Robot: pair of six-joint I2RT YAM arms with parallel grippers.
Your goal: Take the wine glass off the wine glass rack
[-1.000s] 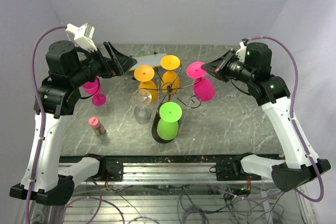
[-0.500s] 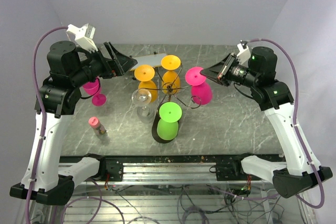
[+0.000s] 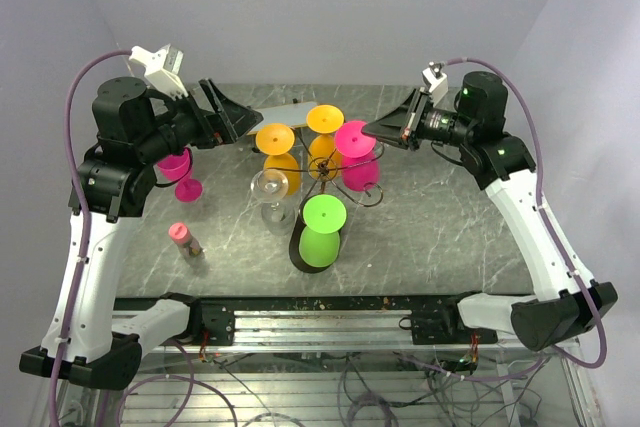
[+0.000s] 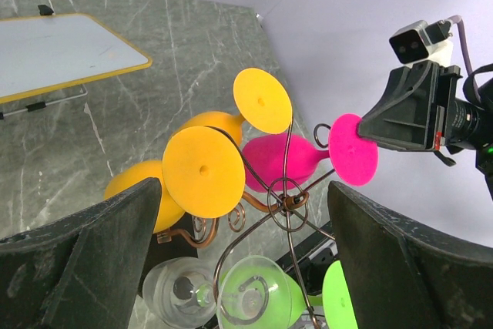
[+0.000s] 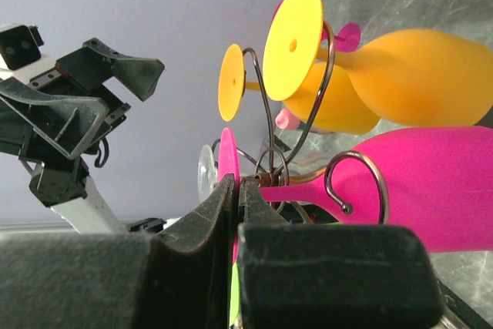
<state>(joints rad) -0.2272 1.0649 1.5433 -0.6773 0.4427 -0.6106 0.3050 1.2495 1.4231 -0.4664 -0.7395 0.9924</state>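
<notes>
The wine glass rack [image 3: 325, 169] is thin dark wire with scroll hooks and a black base [image 3: 296, 253]. It also shows in the left wrist view [image 4: 283, 194] and the right wrist view [image 5: 358, 182]. A pink wine glass [image 3: 362, 172] is upside down at the rack's right arm, its foot [image 3: 352, 137] uppermost. My right gripper [image 3: 370, 130] is shut on the rim of that foot [image 5: 226, 152]; the stem [image 5: 300, 188] runs beside a curled hook. My left gripper [image 3: 235, 117] is open and empty, left of the rack, with wide-apart fingers [image 4: 92, 244].
Two orange glasses [image 3: 275, 139] [image 3: 324, 119], a green glass [image 3: 322, 217] and a clear glass [image 3: 270, 187] hang on the rack. Another pink glass [image 3: 182, 175] and a small pink-capped bottle [image 3: 184, 239] stand at the left. A white board [image 3: 290, 110] lies at the back.
My right gripper has moved left and a little up with the pink glass's foot in it, carrying the glass closer to the rack's centre. The left arm has barely moved.
</notes>
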